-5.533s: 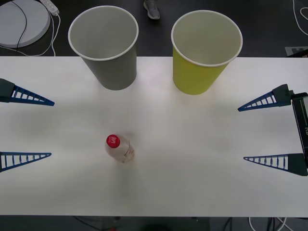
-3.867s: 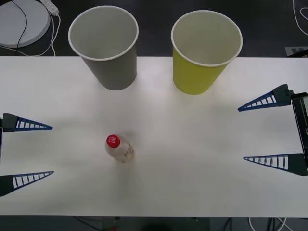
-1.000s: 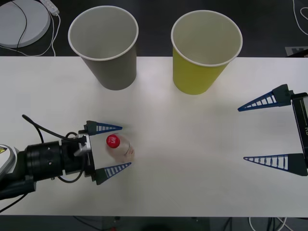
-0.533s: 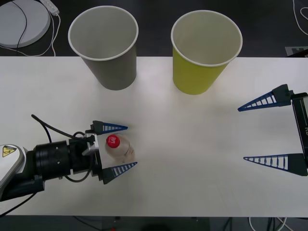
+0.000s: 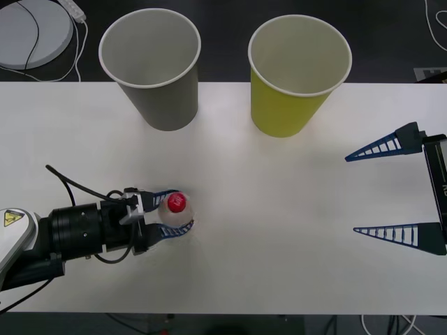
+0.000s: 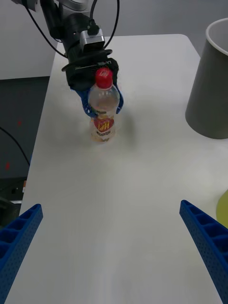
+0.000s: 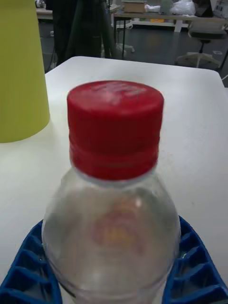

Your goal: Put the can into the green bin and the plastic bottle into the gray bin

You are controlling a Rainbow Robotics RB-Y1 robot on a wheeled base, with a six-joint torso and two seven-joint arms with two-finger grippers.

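Front view: left pincer (image 5: 170,215) clamped on the plastic bottle (image 5: 174,213); right pincer (image 5: 380,192) wide.

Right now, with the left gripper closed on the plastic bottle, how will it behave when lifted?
The plastic bottle looks small and probably light. The left gripper wraps its rounded clear shoulder, so it may slip or swivel. Thin walls could flex if squeezed.

Open white table (image 5: 293,230) is being left across the frame's centre and right; upper edge is being blocked by gray bin (image 5: 157,77) and green bin (image 5: 293,80).
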